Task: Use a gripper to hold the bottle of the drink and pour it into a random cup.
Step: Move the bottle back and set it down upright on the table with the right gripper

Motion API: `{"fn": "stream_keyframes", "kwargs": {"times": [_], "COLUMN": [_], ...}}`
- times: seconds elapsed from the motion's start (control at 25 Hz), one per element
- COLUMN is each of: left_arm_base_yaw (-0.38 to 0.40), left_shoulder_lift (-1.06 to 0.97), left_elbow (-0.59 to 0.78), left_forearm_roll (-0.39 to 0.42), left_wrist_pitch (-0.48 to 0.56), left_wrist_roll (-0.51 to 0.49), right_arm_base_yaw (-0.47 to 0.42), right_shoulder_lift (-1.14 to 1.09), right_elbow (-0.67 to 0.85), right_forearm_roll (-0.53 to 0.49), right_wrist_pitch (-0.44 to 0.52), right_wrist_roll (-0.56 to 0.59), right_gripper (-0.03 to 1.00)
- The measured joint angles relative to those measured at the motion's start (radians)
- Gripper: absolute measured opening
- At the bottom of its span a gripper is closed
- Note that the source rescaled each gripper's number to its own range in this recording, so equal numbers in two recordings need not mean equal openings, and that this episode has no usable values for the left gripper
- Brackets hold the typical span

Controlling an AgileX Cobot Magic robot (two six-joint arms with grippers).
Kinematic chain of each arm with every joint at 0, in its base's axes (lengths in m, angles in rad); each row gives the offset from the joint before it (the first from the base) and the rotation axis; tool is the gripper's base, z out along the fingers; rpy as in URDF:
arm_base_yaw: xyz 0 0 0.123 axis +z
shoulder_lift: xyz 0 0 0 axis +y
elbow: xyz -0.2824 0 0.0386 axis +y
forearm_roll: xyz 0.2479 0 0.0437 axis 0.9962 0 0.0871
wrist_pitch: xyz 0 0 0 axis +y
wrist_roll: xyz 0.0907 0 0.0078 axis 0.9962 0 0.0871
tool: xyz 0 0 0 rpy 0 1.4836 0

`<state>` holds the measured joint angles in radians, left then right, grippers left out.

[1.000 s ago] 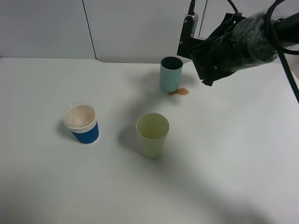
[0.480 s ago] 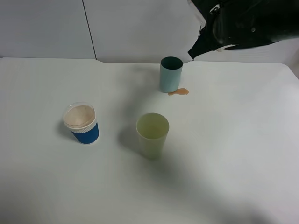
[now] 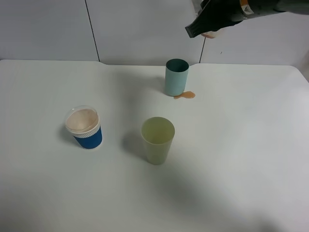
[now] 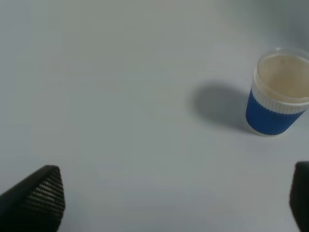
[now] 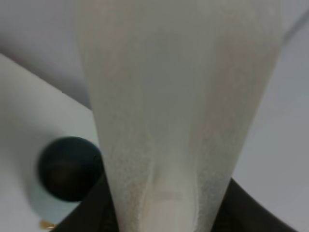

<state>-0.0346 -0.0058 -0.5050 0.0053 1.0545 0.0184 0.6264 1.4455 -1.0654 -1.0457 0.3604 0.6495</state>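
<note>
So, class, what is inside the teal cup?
Only a dark, shadowed interior shows inside the teal cup; whether any liquid lies at the bottom cannot be seen. A small brown spill sits on the table beside its base.

A wide white bench [image 3: 241,169] fills most of the frame, matte and evenly lit, with only soft grey shadows. Across the top runs a pale grey panelled wall [image 3: 140,29], split by a thin dark seam [image 3: 91,29] at upper left.
</note>
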Motion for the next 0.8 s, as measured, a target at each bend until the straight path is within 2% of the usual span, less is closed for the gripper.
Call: {"fn": "stream_keyframes", "kwargs": {"times": [0.16,0.24,0.32,0.4,0.52,0.8], "left_arm_base_yaw": [0.0,0.0,0.0,0.0,0.0,0.0], "left_shoulder_lift": [0.0,0.0,0.0,0.0,0.0,0.0], "left_elbow": [0.0,0.0,0.0,0.0,0.0,0.0], "left_forearm_roll": [0.0,0.0,0.0,0.0,0.0,-0.005], "left_wrist_pitch": [0.0,0.0,0.0,0.0,0.0,0.0], "left_wrist_roll": [0.0,0.0,0.0,0.0,0.0,0.0], "right_arm_base_yaw": [0.0,0.0,-0.002,-0.019,-0.068,-0.144], "right_shoulder_lift": [-0.028,-0.03,-0.03,-0.034,-0.043,-0.051], "right_elbow": [0.0,0.0,0.017,0.064,0.162,0.425], "right_forearm_roll": [0.299,0.44,0.536,0.618,0.679,0.694], "right_wrist_pitch": [-0.076,-0.1,-0.139,-0.228,-0.371,-0.655], "right_wrist_roll": [-0.323,-0.444,-0.54,-0.591,-0.605,-0.604], "right_gripper": [0.0,0.0,0.0,0.0,0.0,0.0]}}
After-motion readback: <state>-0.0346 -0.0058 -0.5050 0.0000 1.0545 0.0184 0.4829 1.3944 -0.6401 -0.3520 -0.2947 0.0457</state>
